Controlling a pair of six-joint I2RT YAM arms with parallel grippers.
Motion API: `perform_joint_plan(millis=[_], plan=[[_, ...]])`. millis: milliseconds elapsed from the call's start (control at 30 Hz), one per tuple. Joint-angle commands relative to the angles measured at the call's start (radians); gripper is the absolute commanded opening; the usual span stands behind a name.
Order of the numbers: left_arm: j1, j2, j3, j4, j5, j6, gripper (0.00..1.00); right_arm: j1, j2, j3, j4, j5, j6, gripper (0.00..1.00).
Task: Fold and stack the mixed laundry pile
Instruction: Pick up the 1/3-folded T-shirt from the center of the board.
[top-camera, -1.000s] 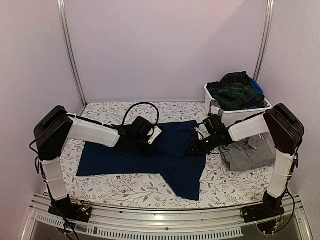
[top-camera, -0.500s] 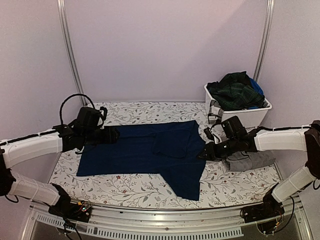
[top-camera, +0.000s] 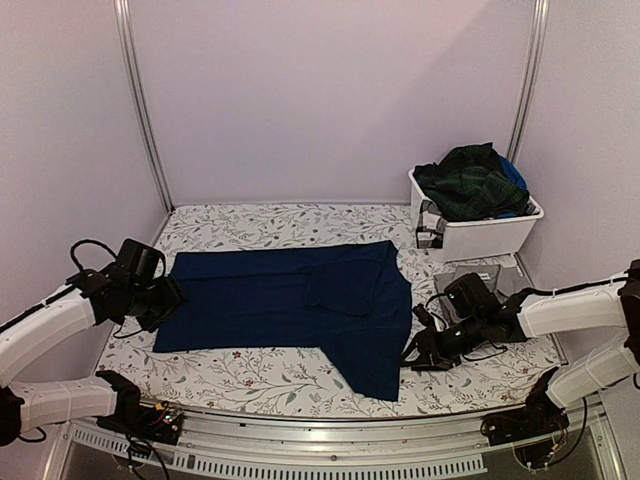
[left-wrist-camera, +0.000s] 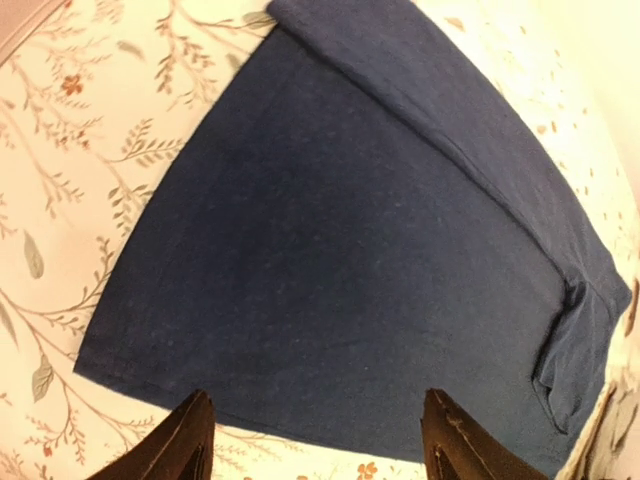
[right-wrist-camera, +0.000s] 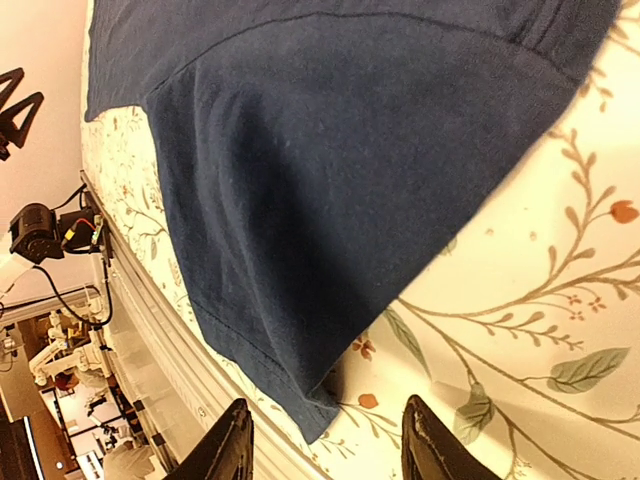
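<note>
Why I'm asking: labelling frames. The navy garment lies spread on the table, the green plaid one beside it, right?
No: the top external view shows the green plaid garment heaped in the white bin; the navy garment does lie spread on the table.

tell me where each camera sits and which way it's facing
Top external: above and behind the arms, looking down on the table cloth; both arms, left hand and right hand show.
Left wrist: on the left arm, looking down at the navy garment; its two fingertips show, apart.
Right wrist: on the right arm, facing the garment's near corner; its fingertips show, apart.
Shared: all three see the navy garment on the table cloth.
</note>
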Motion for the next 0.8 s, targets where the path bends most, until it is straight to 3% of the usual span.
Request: perform_joint_plan(millis=[0, 233, 400, 500, 767], plan=[[0.079, -0.056, -0.027, -0.101, 0.026, -0.101, 0.73, 0.041, 0.038, -0.02, 0.142, -0.068, 0.114, 0.47], [0.181, -0.107, -0.038, -0.234, 0.015, -0.142, 0.78, 0.086, 0.12, 0.005, 0.233, -0.076, 0.134, 0.37], [0.236, -0.14, -0.064, -0.257, 0.042, -0.192, 0.78, 0.09, 0.111, 0.019, 0.229, -0.051, 0.139, 0.14], [0.316, -0.149, -0.119, -0.236, 0.129, -0.185, 0.76, 0.091, 0.075, 0.027, 0.226, -0.029, 0.137, 0.02], [0.371, -0.113, -0.18, -0.203, 0.175, -0.2, 0.68, 0.091, 0.046, 0.058, 0.228, -0.013, 0.118, 0.0]])
